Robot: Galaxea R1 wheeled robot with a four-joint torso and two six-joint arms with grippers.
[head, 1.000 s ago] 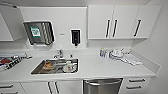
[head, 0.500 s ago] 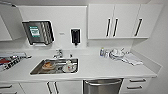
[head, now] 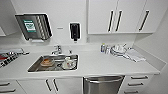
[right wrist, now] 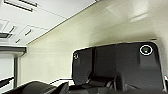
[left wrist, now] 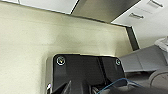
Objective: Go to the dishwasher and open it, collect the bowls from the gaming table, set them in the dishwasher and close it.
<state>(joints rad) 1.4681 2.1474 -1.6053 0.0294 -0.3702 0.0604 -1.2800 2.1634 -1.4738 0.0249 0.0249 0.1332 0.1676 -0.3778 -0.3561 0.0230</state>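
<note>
1. Since the moment before, the whole kitchen scene has slid a little in the head view and the counter sits slightly closer; that is the camera travelling with the robot, and the things on the counter lie as they did.
2. The dishwasher (head: 103,84) stands under the white countertop (head: 100,65), below and right of the sink (head: 53,63). Its brushed steel front is upright and closed, with the bar handle (head: 103,80) across its top.
3. White drawers (head: 136,83) flank it on one side, and lower cabinet doors (head: 51,85) with dark bar handles on the other.
4. In the sink lie some dishes, among them something round and orange-brown (head: 46,61) and a pale one (head: 68,63); I cannot make out what they are.
5. A tap (head: 57,49) rises behind the sink. On the wall above hang a paper towel dispenser (head: 33,26) and a dark soap dispenser (head: 74,31).
6. Further along the counter sit small bottles (head: 103,48), a stack of pale dishes (head: 118,50) and a folded cloth (head: 135,55).
7. Upper cabinets (head: 120,16) with vertical dark handles hang above that end.
8. The left wrist view looks across pale flooring toward the steel front (left wrist: 105,8).
9. Whether either gripper is wide or narrow, I cannot tell from where the wrist cameras look.
</note>
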